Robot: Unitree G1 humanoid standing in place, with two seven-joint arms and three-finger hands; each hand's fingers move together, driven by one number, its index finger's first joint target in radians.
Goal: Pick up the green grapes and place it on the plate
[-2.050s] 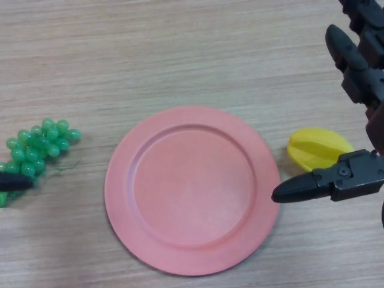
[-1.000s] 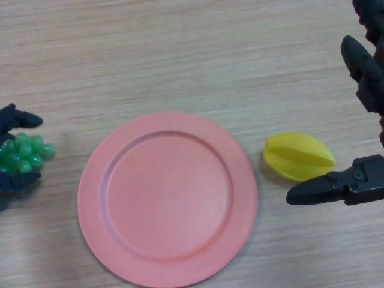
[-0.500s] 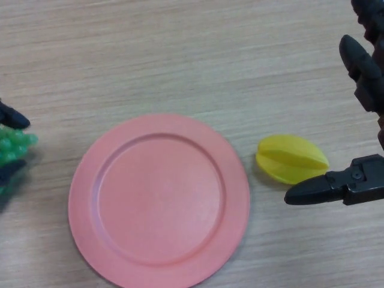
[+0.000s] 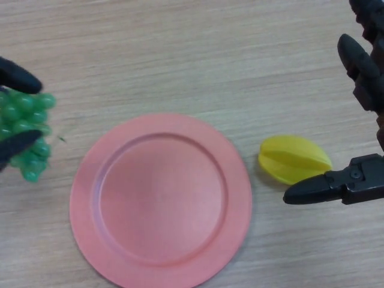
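At the left edge of the head view, the left hand [image 4: 17, 77] pinches the green grapes [image 4: 25, 133] between a dark finger above and a dark finger below; the bunch hangs just left of the plate [image 4: 161, 201], apart from its rim and not over it. Centre: the salmon-pink plate lies flat on the wood-grain bench [image 4: 180, 54] with nothing on it. To its right, near the rim but not touching, sits a yellow star fruit [image 4: 294, 158]. At the right edge, the right hand [image 4: 360, 180] is spread wide and holds nothing: its thumb points leftward just below the star fruit, its other fingers extended higher up.
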